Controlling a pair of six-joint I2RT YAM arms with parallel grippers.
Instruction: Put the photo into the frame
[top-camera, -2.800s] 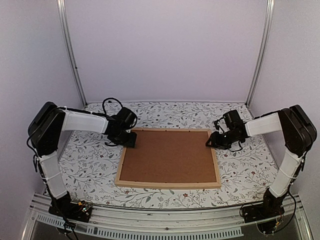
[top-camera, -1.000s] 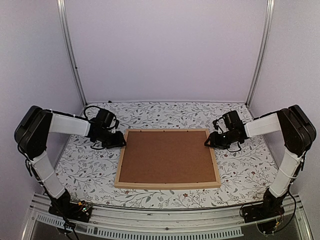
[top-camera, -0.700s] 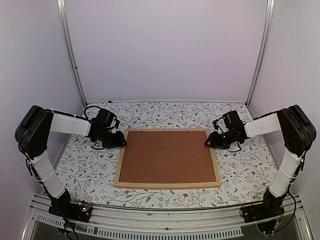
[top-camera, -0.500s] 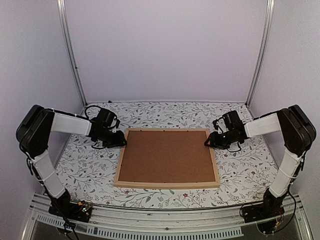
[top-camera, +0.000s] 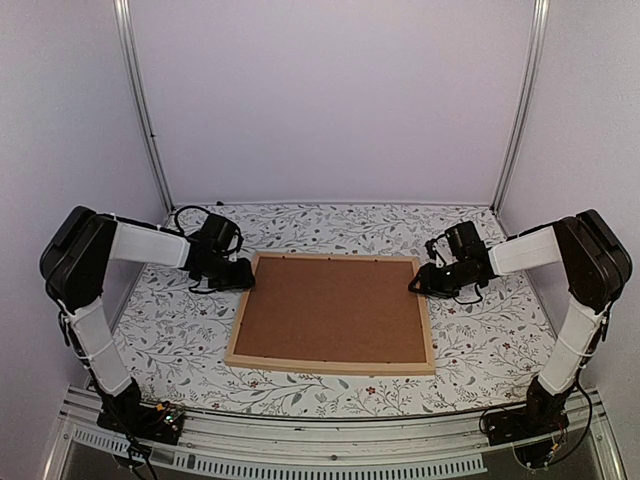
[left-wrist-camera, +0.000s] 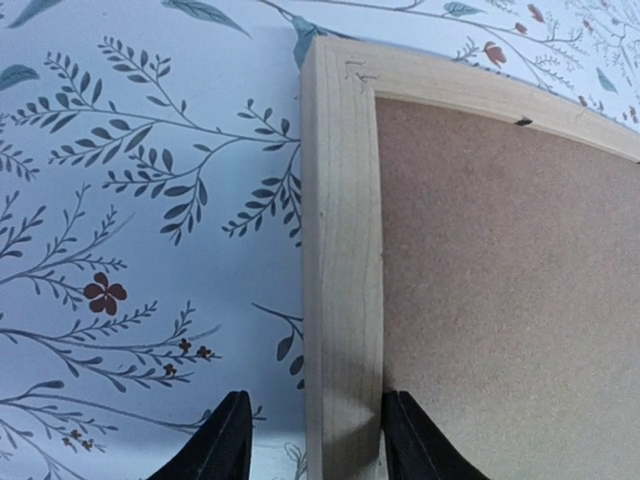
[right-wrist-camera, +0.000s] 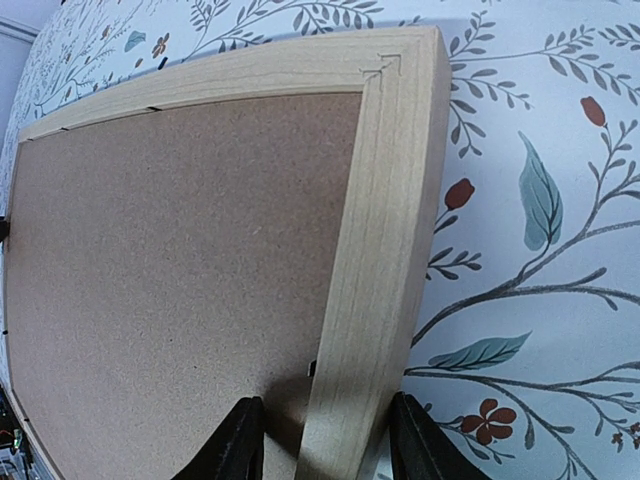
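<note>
The frame (top-camera: 330, 366) lies back side up on the flowered table, its brown backing board (top-camera: 335, 310) filling it. The photo is out of view. My left gripper (top-camera: 243, 280) straddles the frame's left strip (left-wrist-camera: 340, 250) near the far corner. Its inner finger (left-wrist-camera: 410, 445) touches the strip's inside edge, while its outer finger (left-wrist-camera: 225, 445) stands apart on the cloth. My right gripper (top-camera: 418, 285) straddles the right strip (right-wrist-camera: 390, 230). There the outer finger (right-wrist-camera: 420, 445) is against the strip's outside face and the inner finger (right-wrist-camera: 235, 445) stands off over the board (right-wrist-camera: 180, 260).
The flowered cloth (top-camera: 180, 330) covers the table round the frame. Lilac walls with metal uprights (top-camera: 140, 110) close off the back and sides. A metal rail (top-camera: 330, 440) runs along the near edge between the arm bases.
My left gripper has moved a little to the left. The frame has shifted slightly left and turned a touch. The right gripper has stayed put.
</note>
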